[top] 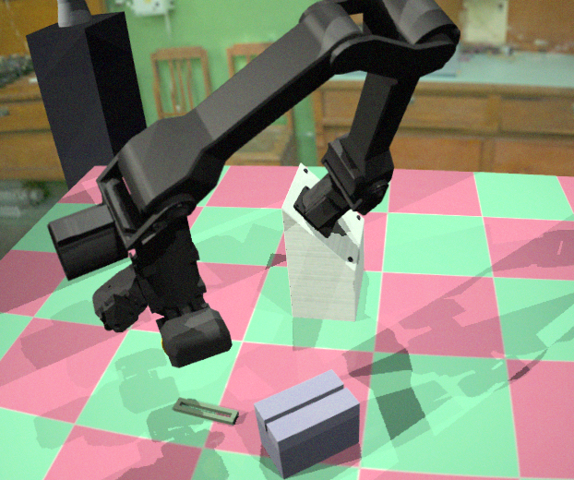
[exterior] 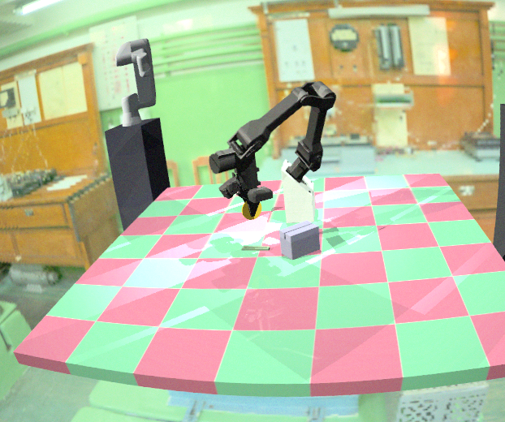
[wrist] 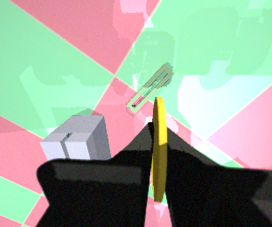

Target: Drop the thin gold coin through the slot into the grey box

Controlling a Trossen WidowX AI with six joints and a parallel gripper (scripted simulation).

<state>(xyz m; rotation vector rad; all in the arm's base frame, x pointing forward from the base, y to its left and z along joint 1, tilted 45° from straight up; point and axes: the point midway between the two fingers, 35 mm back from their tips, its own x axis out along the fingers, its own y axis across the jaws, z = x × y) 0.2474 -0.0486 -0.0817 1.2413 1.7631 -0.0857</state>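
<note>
We had the thin gold coin (wrist: pixel 159 148) pinched on edge between the two dark fingers of the hand (wrist: pixel 158 175), its faces pressed by the pads and roughly its upper half standing proud ahead of them in the wrist view. Gripping it by the faces kept the rim free and the disc narrow, which we judged was what the slot would need. In the exterior view the coin (exterior: pixel 251 211) hung below the hand, well above the pink-and-green chequered worktop (exterior: pixel 289 317).

Ahead of the hand and below it lay the shallow dark-green holder (wrist: pixel 150 91), flat on the worktop, its groove bare. To the hand's lower left in the wrist view stood the closed grey box (wrist: pixel 78 139), the narrow dark slot (wrist: pixel 65 141) cut along its lid. The coin's plane and the slot did not look parallel from the wrist, so we judged a turn of the wrist was due as well as a carry over the box.

Beyond the box rose the white block (top: pixel 323 268) bearing the arm's base. We could read no brands, labels or writing on the coin, holder or box.
</note>
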